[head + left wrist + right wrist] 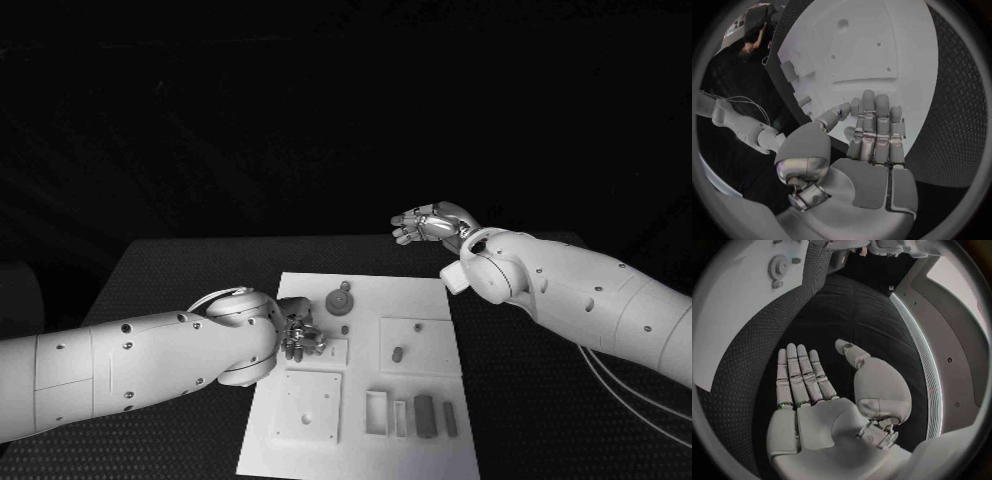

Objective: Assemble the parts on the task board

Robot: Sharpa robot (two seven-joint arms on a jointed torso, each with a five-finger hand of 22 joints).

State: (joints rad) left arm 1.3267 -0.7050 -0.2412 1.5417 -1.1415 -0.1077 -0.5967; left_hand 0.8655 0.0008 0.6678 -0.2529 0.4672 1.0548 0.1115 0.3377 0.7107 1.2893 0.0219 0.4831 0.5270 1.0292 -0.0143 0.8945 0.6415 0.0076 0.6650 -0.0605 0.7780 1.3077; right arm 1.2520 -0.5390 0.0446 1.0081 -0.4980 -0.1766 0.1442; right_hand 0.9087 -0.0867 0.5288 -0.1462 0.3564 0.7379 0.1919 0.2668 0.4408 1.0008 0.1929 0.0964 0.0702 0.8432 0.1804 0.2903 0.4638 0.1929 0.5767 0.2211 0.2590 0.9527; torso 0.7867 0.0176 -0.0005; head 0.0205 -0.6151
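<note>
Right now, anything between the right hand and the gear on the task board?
Nothing visible. The right hand is raised beyond the far edge of the task board, fingers apart and holding nothing. The gear lies on the board's far part, with bare board and table between. The left hand sits nearer the board's left edge.

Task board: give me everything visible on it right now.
The task board is a flat white rectangular plate lying mid-table, long side running away from the robot. Its surface carries raised square panels and recessed slots. A round gear-like part sits near its far end, a small oval part on a square panel, and two dark bars lie flat beside two empty trays near the close end. The left hand hovers at its left edge; contact is unclear. The right hand is clear of it.
</note>
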